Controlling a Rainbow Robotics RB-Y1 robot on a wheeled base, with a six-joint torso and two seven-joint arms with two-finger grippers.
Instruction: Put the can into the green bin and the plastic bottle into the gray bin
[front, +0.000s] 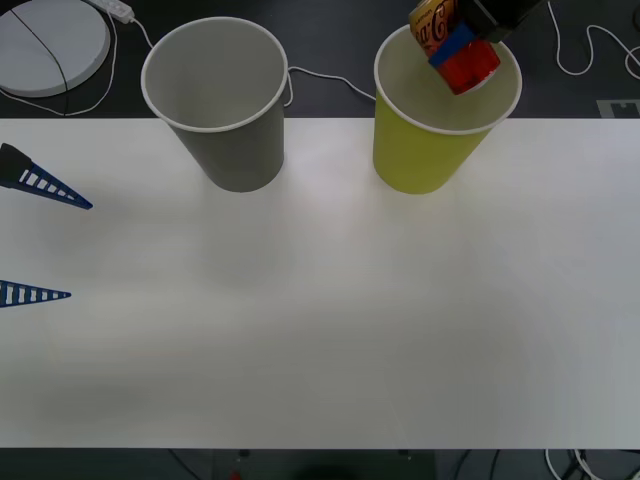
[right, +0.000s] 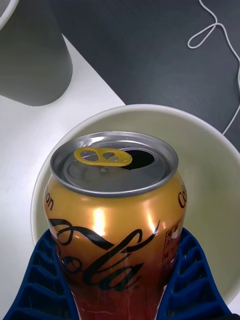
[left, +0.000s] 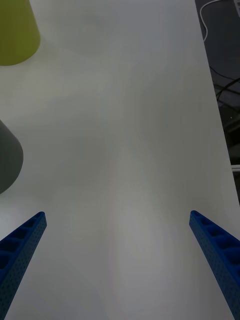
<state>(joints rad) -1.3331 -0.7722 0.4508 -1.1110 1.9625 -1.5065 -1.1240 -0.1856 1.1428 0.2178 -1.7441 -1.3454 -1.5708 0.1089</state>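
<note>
While right gripper (right: 120, 280) jaws clamp can (right: 115, 210) above green bin (front: 425, 160) mouth, you release next; left gripper (front: 40, 240) spread wide, empty, left of green bin.

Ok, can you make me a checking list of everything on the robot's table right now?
Surface: white table, bare in the middle.
Job's things: can held tilted over the mouth of the green bin, tab end open; gray bin upright beside it, inside pale with nothing seen; plastic bottle: nothing seen.
Clutter: nothing seen on the table.
Grippers: right gripper clamped on the can's sides; left gripper open, at the table's left edge.
Cables: white cable on the dark floor behind the bins; another at far right.
Surroundings: round white disc far left, dark floor.
</note>
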